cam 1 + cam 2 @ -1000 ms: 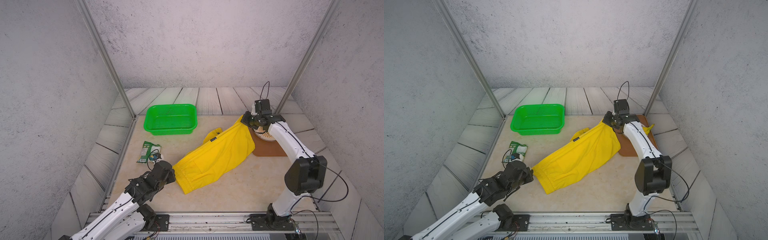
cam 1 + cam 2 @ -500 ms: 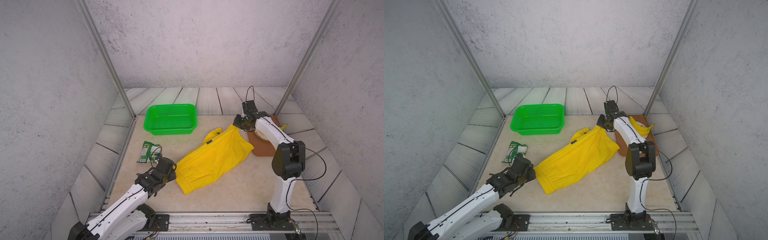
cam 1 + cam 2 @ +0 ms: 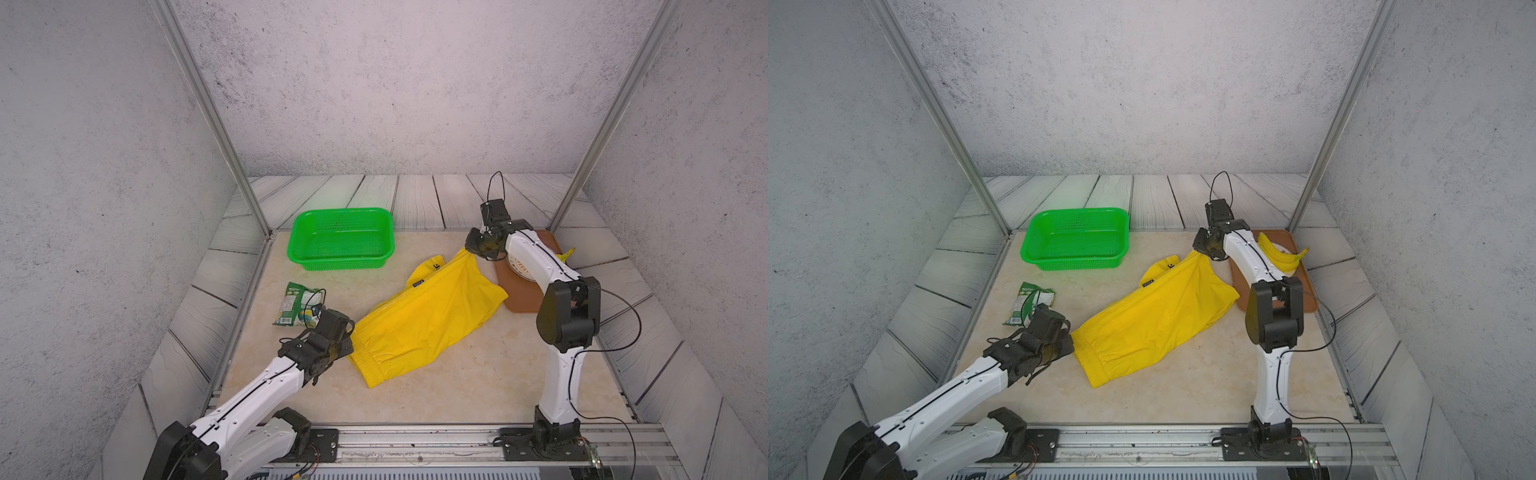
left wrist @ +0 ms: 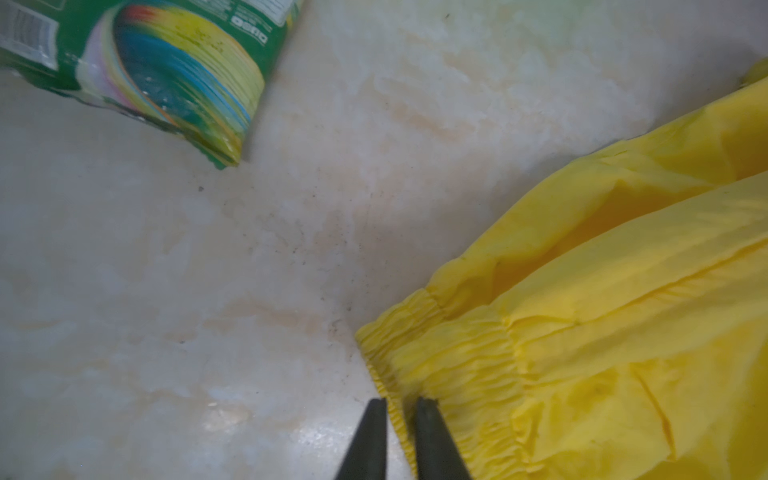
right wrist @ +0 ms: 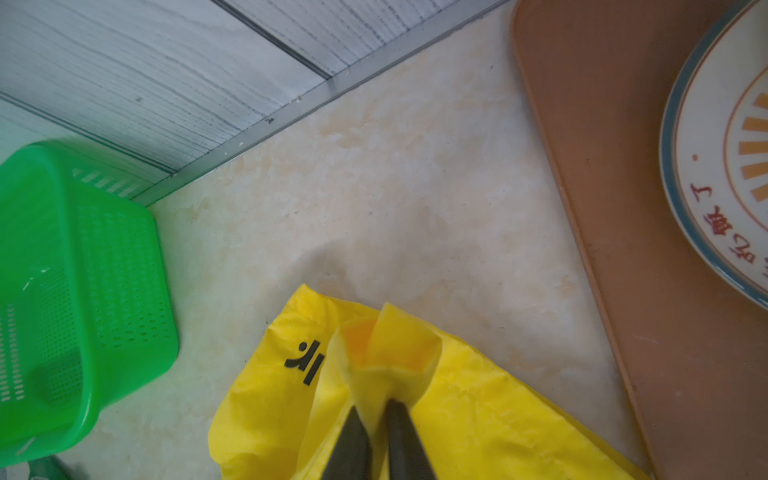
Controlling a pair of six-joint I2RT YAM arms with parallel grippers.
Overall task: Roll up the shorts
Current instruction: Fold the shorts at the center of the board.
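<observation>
The bright yellow shorts (image 3: pixel 428 320) (image 3: pixel 1154 320) lie stretched out slantwise on the beige table top. Their elastic waistband is at the near left and a leg hem at the far right. My left gripper (image 3: pixel 350 350) (image 4: pixel 401 401) sits low at the waistband corner. Its jaws stand slightly open, with the waistband edge and a strip of table showing in the gap. My right gripper (image 3: pixel 471 251) (image 5: pixel 374 405) is slightly open at the far leg hem. The shorts fabric (image 5: pixel 478 415) bunches up between its fingers, beside a black printed mark.
A green mesh basket (image 3: pixel 340 239) stands at the back left. A green snack packet (image 3: pixel 297 307) lies just beyond my left gripper. A brown tray (image 3: pixel 519 291) at the right carries a plate (image 5: pixel 706 166) and bananas (image 3: pixel 1281 253), close beside my right arm.
My right gripper has moved down with the hem. The left arm has stretched lower along the table, and its jaws have parted a little at the waistband.
</observation>
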